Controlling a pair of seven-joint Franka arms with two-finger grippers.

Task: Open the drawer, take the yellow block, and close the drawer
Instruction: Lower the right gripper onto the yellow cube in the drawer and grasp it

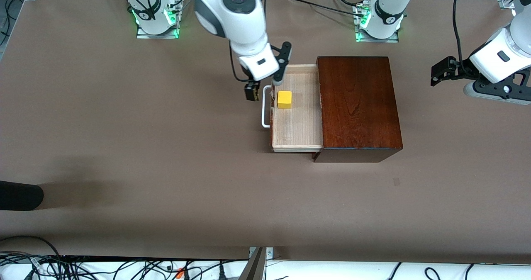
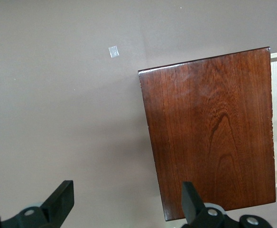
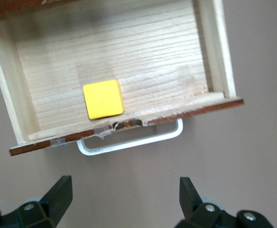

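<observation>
- Front view: the drawer (image 1: 296, 122) is pulled out, the yellow block (image 1: 284, 99) lying inside near the white handle (image 1: 264, 108); the right gripper (image 1: 265, 87) hangs over it (partly hidden by its wrist).
- Left wrist view: the left gripper (image 2: 124, 202) is spread wide beside the wooden box (image 2: 209, 133); the block is cut off.
- Right wrist view: wide-spread fingers (image 3: 58, 194), bases cropped.

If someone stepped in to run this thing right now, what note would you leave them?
Right gripper: open, empty, up over the drawer's white handle.
Left gripper: open, empty, waiting off the left arm's end of the wooden box.
Drawer: pulled out.
Yellow block: lying on the drawer floor close to the drawer front.
Done: drawer opened.
Left: grasp the block, lift it out, push the drawer shut.
</observation>
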